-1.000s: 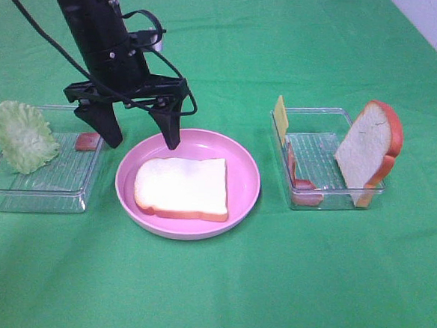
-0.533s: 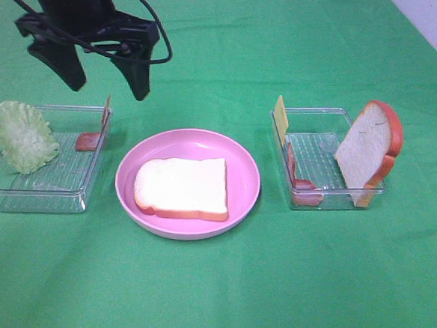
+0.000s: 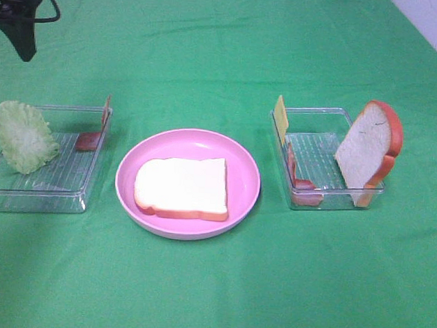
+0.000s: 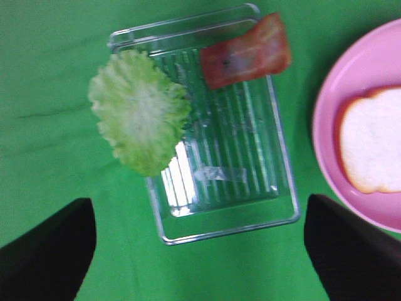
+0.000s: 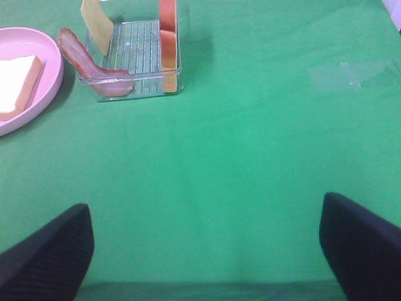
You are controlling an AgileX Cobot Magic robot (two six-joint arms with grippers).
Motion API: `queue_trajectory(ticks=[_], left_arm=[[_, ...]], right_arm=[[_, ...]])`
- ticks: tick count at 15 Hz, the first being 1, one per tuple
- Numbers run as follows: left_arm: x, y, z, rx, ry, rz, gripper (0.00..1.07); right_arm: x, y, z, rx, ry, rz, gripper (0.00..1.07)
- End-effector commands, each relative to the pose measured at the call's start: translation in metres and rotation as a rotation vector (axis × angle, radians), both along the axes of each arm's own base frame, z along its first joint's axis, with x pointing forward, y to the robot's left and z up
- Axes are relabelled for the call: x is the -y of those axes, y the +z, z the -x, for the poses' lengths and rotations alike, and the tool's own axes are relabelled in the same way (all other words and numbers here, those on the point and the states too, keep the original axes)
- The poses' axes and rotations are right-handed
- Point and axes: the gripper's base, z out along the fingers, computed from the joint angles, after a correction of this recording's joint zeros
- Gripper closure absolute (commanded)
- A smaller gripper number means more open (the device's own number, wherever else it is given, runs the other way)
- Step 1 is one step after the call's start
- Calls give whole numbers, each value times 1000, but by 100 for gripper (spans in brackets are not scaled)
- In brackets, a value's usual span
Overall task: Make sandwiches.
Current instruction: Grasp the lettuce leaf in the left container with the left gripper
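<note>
One white bread slice (image 3: 181, 185) with an orange-brown crust lies flat on the pink plate (image 3: 249, 174). A second slice (image 3: 368, 150) leans upright in the right tray (image 3: 309, 151), beside yellow cheese (image 3: 281, 117) and a bacon strip (image 3: 301, 183). The left tray (image 3: 52, 179) holds pale-green lettuce (image 3: 24, 137) and bacon (image 3: 89, 141). My left gripper (image 4: 199, 207) hangs open and empty high above the lettuce (image 4: 139, 119). Only one of its dark fingers (image 3: 22, 38) shows at the far left corner. My right gripper (image 5: 207, 216) stands open over bare cloth, away from its tray (image 5: 141, 63).
A green cloth covers the whole table. In the left wrist view the plate (image 4: 326, 125) with its bread (image 4: 376, 141) sits just beside the left tray (image 4: 219, 188). A pale wall edge shows at the far right corner.
My left arm has pulled back from above the plate to the far left corner, rising out of most of the high view. Its jaws stayed open and empty. Nothing on the table moved.
</note>
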Motion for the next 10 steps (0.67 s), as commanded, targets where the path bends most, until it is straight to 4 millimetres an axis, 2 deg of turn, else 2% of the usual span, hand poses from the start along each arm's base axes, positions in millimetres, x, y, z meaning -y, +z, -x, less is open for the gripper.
queue_trajectory(ticks=[1,4,8,10], left_arm=[[-26,-20,1,-152,18,-23,22],[-33,-53,-12,-234,-2,-72,22],[-31,-93,-39,-297,22,-60,22],[-31,-110,-47,-326,26,-59,22]], right_arm=[[0,0,3,38,9,10,14],[0,0,3,38,9,10,14],[0,0,3,38,9,10,14],[0,0,3,38,9,10,14]])
